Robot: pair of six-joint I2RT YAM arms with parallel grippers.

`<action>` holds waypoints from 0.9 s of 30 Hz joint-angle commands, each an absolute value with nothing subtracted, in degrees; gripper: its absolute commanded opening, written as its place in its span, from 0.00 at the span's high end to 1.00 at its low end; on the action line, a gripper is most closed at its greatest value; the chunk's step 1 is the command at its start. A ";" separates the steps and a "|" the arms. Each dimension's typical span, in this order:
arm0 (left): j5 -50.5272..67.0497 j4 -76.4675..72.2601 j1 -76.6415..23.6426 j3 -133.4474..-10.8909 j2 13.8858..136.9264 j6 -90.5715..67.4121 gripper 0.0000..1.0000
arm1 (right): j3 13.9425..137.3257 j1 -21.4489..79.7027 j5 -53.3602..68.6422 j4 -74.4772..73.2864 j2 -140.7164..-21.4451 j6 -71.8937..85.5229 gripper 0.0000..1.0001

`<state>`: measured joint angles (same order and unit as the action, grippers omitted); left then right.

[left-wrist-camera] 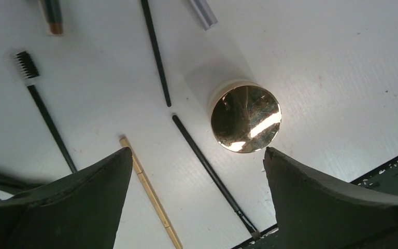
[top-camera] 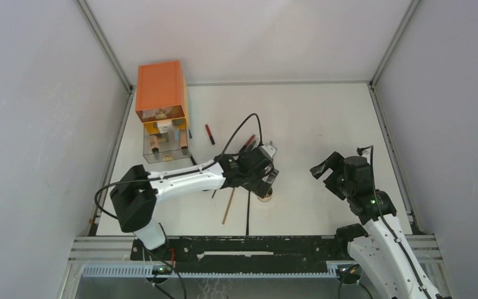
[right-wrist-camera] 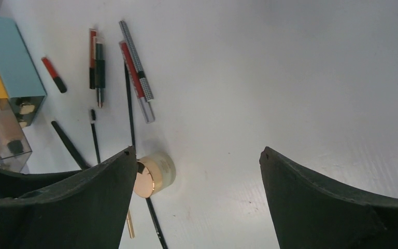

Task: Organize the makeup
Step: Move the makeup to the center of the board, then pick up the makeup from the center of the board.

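Observation:
The makeup lies scattered on the white table. A cream jar with a gold lid (left-wrist-camera: 245,118) stands just ahead of my left gripper (left-wrist-camera: 197,151), which hovers open above it with nothing between its fingers. Under those fingers lie a thin black brush (left-wrist-camera: 212,176) and a wooden pencil (left-wrist-camera: 147,192), with a spoolie brush (left-wrist-camera: 41,104) to the left. From above, the left gripper (top-camera: 266,177) partly covers the jar (top-camera: 266,198). My right gripper (top-camera: 328,172) stands open and empty to the right of the jar (right-wrist-camera: 158,174). Red and black pencils (right-wrist-camera: 94,57) and a silver tube (right-wrist-camera: 137,67) lie beyond.
The orange three-drawer box (top-camera: 162,90) stands at the back left, its clear lower drawer (top-camera: 165,144) pulled out with small items inside. A short red pencil (top-camera: 210,134) lies near it. The black front rail (top-camera: 255,246) runs along the near table edge.

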<state>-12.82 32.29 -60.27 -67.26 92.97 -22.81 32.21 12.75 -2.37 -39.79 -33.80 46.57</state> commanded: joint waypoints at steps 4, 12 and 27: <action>-7.21 32.23 -60.92 -75.83 99.32 -22.30 0.03 | 33.84 12.30 -1.73 -41.13 -35.88 43.84 0.06; -6.58 37.04 -62.30 -81.73 107.39 -23.28 0.14 | 33.89 12.30 -1.05 -40.31 -36.43 43.58 0.05; -8.26 36.83 -62.29 -82.19 109.92 -23.30 0.55 | 33.84 12.30 -0.62 -40.08 -36.72 43.57 0.06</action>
